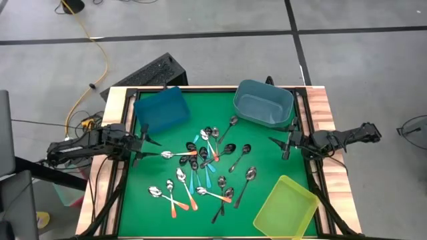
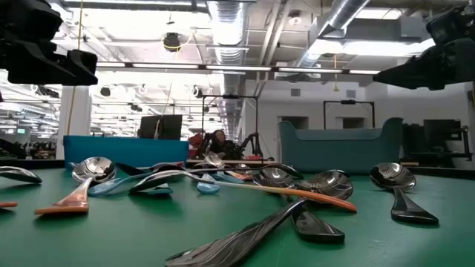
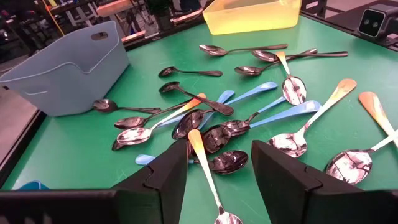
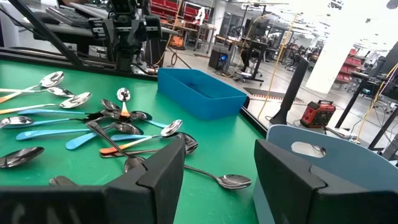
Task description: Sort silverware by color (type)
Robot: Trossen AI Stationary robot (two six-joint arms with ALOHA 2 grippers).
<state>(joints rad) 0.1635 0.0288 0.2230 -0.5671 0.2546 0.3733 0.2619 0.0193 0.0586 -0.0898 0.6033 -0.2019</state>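
Green felt bench (image 1: 267,157) carried the unsorted silverware (image 1: 200,167) heaped centrally between three empty bins, while the left claw (image 1: 148,141) and right claw (image 1: 279,141), both spread and empty, flanked it, presumably poised for picking.

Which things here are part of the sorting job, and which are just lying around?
Job:
spoons
blue bin
grey-blue bin
yellow bin
left gripper, open
right gripper, open

Lying about:
yellow cable on the floor
red box on the floor
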